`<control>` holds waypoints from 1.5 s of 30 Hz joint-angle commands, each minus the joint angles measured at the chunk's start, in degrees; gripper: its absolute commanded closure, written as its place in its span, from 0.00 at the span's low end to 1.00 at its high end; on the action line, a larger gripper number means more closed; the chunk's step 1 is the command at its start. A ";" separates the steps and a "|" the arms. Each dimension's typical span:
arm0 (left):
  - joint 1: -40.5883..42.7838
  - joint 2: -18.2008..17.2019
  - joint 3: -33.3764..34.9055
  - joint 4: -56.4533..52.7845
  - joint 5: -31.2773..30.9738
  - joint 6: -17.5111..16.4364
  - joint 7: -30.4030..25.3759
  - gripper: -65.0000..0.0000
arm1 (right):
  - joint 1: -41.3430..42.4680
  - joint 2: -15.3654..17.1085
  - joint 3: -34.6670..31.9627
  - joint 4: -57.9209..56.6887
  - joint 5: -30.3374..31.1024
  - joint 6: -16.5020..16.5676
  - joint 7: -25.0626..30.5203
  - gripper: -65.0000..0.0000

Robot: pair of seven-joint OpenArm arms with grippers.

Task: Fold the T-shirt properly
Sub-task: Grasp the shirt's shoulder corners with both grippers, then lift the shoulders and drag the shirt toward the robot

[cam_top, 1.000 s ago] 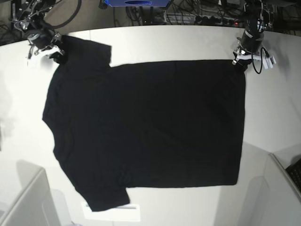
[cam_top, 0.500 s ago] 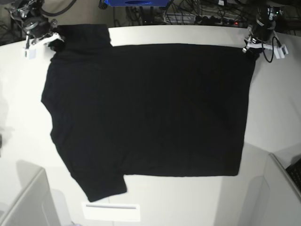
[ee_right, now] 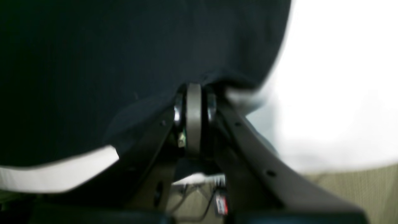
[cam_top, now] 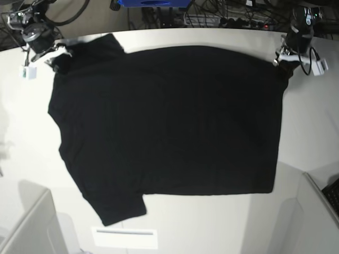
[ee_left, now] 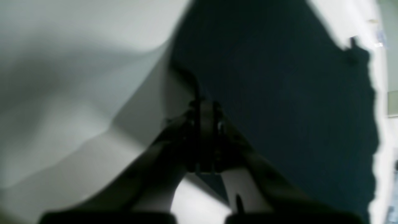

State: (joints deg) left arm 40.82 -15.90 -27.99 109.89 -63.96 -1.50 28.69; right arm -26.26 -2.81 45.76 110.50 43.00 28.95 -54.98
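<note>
Left hand (cam_top: 282, 59) clenched on shirt (cam_top: 169, 127) corner, right hand (cam_top: 58, 57) on its sleeve, both near bench (cam_top: 212, 227) far edge. I see shirt lifted at far side, plain black, bare bench all round.

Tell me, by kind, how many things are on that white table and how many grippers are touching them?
T-shirt, black, spread out, its far side lifted off the table: 1
Paper slip, white, near the front edge: 1
Grippers shut on the shirt's far corners: 2, the left gripper and the right gripper
Total: 4
</note>
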 commanded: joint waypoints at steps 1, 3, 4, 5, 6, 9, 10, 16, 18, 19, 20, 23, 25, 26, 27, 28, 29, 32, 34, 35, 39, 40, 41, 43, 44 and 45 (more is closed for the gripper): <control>-1.48 -0.58 -0.45 0.75 -1.75 -0.30 1.16 1.00 | 1.16 1.18 0.26 0.75 0.56 -0.16 -0.80 1.00; -4.99 -0.41 -0.45 -0.30 -2.54 -0.13 5.64 1.00 | 4.33 1.97 0.26 0.58 0.56 -0.25 -4.14 1.00; -6.31 -0.32 -0.45 -0.65 -2.54 0.40 6.87 1.00 | 5.73 1.97 0.26 0.58 0.56 -0.25 -5.11 1.00; -7.54 0.21 -0.45 -0.74 -2.54 1.54 7.84 1.00 | 7.23 1.97 0.35 0.58 0.47 -0.33 -6.07 1.00; -8.60 0.91 -0.45 -0.74 -2.54 2.51 8.28 1.00 | 8.55 2.06 0.35 0.49 0.47 -0.51 -6.69 1.00; -10.88 1.44 -0.45 -0.74 -2.54 4.35 8.28 1.00 | 12.15 2.24 0.35 -1.18 0.47 -3.85 -6.95 1.00; -11.59 1.44 -0.45 -1.01 -2.54 5.15 8.28 1.00 | 13.12 2.24 0.26 -2.06 0.47 -4.38 -7.04 1.00; -14.49 1.18 -0.45 -3.38 -2.54 7.87 8.28 1.00 | 18.48 4.61 -0.97 -10.67 0.38 -4.55 -6.87 1.00; -15.19 1.09 -0.45 -4.96 -2.45 9.28 8.10 1.00 | 19.54 6.02 -3.08 -13.05 0.38 -4.55 -6.78 1.00; -15.54 1.09 -0.45 -5.75 -2.45 9.80 8.02 1.00 | 19.98 6.46 -4.04 -14.01 0.38 -4.55 -6.69 1.00; -15.89 1.09 -0.45 -6.19 -2.45 9.98 8.02 1.00 | 20.68 6.63 -4.48 -14.72 0.38 -4.55 -6.69 1.00; -16.86 1.26 -0.36 -6.81 -2.45 10.16 8.02 1.00 | 23.14 6.98 -4.57 -16.65 0.38 -5.17 -6.69 1.00; -17.48 1.35 -0.36 -6.81 -2.45 10.24 8.02 1.00 | 24.55 7.51 -5.10 -17.79 0.38 -7.37 -6.43 1.00; -17.65 1.35 -0.36 -6.81 -2.45 10.24 8.02 1.00 | 25.34 7.51 -5.10 -18.32 0.38 -8.16 -5.81 1.00; -17.92 1.35 -0.45 -6.81 -2.45 10.24 8.02 1.00 | 26.04 7.51 -5.36 -18.85 0.38 -8.42 -5.28 1.00; -18.80 1.35 -0.28 -6.81 -2.45 10.24 8.10 1.00 | 26.66 7.60 -6.24 -19.55 0.38 -8.69 -4.76 1.00; -19.41 1.35 -0.36 -6.90 -2.37 10.24 8.28 1.00 | 27.27 8.22 -7.30 -20.17 0.38 -8.77 -4.23 1.00; -20.29 1.53 -0.28 -7.34 0.54 10.33 8.28 1.00 | 28.85 9.36 -10.46 -22.72 0.38 -8.86 -3.00 1.00; -20.64 1.62 -0.19 -7.51 1.77 10.33 8.28 1.00 | 29.65 9.53 -11.69 -24.39 0.38 -8.86 -1.85 1.00; -20.82 1.62 -0.36 -7.60 1.68 10.33 8.28 1.00 | 29.91 9.53 -11.78 -24.92 0.38 -8.86 -1.59 1.00; -21.17 1.62 -0.45 -7.60 1.94 10.33 8.02 1.00 | 31.76 9.62 -11.96 -26.50 0.38 -8.86 -1.33 1.00; -21.35 1.62 -0.45 -7.60 2.03 10.33 7.93 1.00 | 32.37 9.62 -12.04 -27.11 0.38 -8.86 -1.24 1.00; -21.87 1.62 -0.45 -7.60 2.03 10.33 7.93 1.00 | 32.99 9.62 -12.04 -27.73 0.38 -8.86 -1.24 1.00; -22.58 1.62 -0.45 -7.69 2.03 10.33 7.93 1.00 | 33.95 9.62 -12.04 -28.78 0.38 -10.00 -1.15 1.00; -22.66 1.62 -0.45 -7.69 2.03 10.33 7.93 1.00 | 34.48 9.62 -12.04 -29.14 0.38 -10.62 -1.15 1.00; -22.93 1.62 -0.45 -7.69 2.03 10.33 7.93 1.00 | 34.92 9.62 -12.04 -29.14 0.38 -10.97 -1.15 1.00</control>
State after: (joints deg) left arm 18.06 -13.54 -27.99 101.27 -61.54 9.21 37.54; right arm 7.46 5.96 33.74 80.44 42.13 18.26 -57.14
